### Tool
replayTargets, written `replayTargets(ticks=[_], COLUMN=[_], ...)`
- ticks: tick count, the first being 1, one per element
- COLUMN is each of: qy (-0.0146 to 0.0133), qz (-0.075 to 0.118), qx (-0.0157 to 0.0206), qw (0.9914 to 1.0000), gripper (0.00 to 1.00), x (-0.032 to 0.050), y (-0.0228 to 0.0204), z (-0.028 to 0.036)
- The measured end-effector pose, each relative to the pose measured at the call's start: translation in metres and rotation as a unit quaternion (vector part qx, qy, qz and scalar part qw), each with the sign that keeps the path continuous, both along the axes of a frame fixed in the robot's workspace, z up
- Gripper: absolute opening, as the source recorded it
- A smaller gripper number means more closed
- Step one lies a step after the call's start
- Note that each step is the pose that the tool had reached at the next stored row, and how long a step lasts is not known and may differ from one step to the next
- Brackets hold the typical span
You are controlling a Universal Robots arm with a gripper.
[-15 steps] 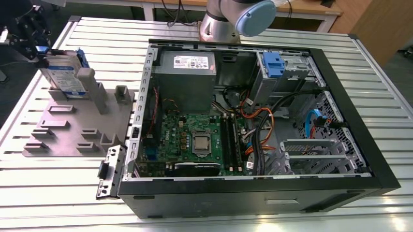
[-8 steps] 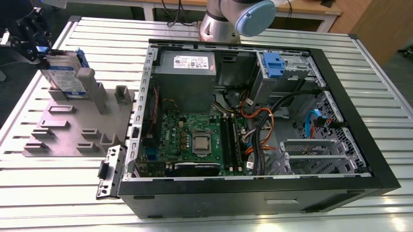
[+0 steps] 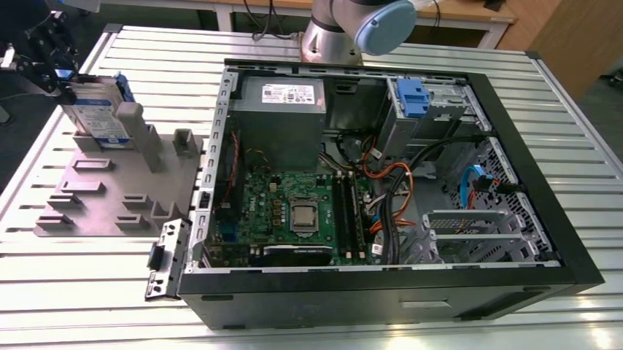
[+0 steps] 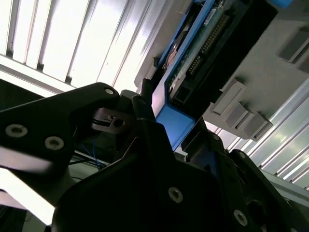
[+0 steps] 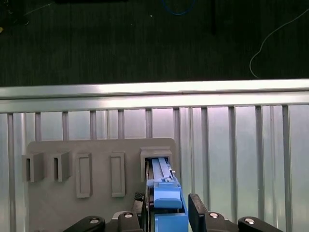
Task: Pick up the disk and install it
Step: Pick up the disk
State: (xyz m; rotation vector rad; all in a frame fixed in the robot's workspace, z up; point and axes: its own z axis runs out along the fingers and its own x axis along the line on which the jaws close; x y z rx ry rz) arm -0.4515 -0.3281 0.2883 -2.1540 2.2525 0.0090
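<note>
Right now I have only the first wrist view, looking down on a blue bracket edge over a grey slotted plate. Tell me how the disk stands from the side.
Observer: In the exterior view the disk stands upright, its lower edge in a holder of the grey fixture. Its label face is showing and the pincer is at its top corner.
Operator: Now give me where the computer sits.
Observer: The open computer case lies flat beside the grey fixture, on the exterior view's right, with its motherboard exposed.
</note>
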Motion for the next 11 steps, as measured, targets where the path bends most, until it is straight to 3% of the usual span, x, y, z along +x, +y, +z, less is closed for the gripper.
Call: replayTargets(ticks=[11], qy=[-0.0001], qz=[0.000], qx=[0.0001], qw=[1.00000], gripper=[0.48], x=[-0.0015], y=[-0.0001], z=[0.0003])
